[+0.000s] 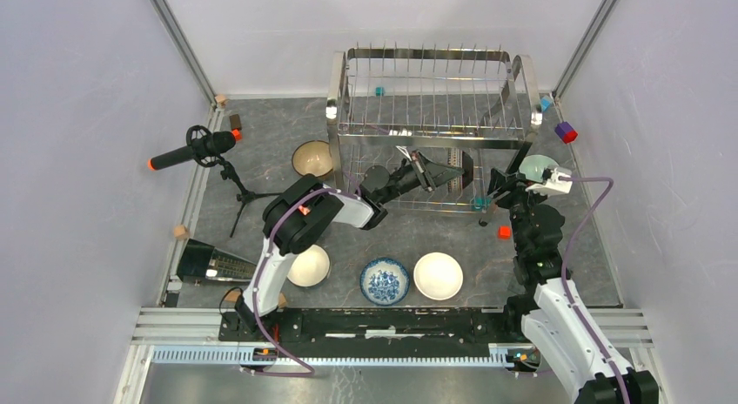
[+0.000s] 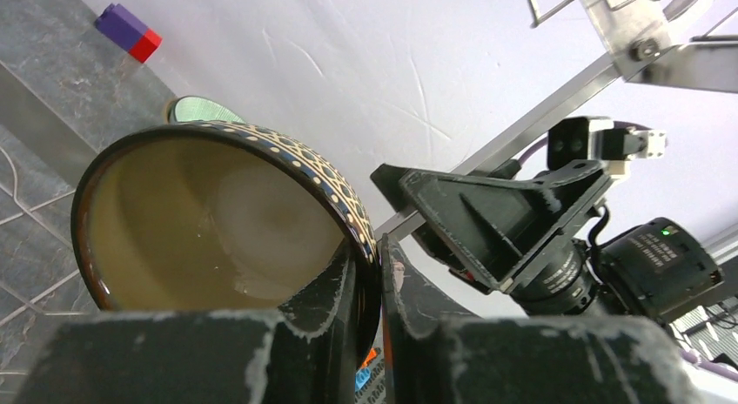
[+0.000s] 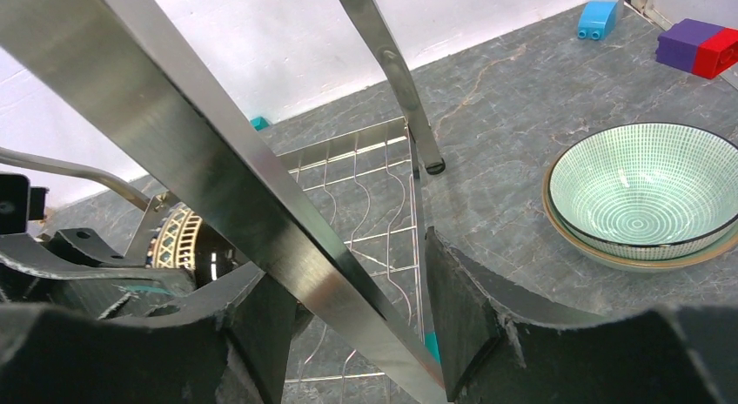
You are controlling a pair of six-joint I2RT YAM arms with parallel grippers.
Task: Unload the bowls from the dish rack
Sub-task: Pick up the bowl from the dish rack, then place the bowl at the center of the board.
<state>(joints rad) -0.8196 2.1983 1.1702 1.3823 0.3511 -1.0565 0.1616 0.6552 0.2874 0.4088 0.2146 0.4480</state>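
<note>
1. From the left wrist, the tan bowl is partly hidden behind the left fingers.
2. Beyond it we see only a sliver of the green bowl.
3. From the right wrist, a bar of the dish rack covers most of the tan bowl.
4. Overhead, we cannot tell its colour.

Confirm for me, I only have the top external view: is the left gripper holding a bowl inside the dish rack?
Observer: Yes. The left gripper is shut on the rim of a tan bowl with a dark patterned outside, one finger inside, one outside.
Operator: And the right gripper?
Observer: Open, holding nothing; a slanted steel bar of the dish rack crosses the gap between its jaws.
Operator: Is the pale green bowl beside it alone?
Observer: No, it sits nested in a second, tan-rimmed bowl on the table.
</note>
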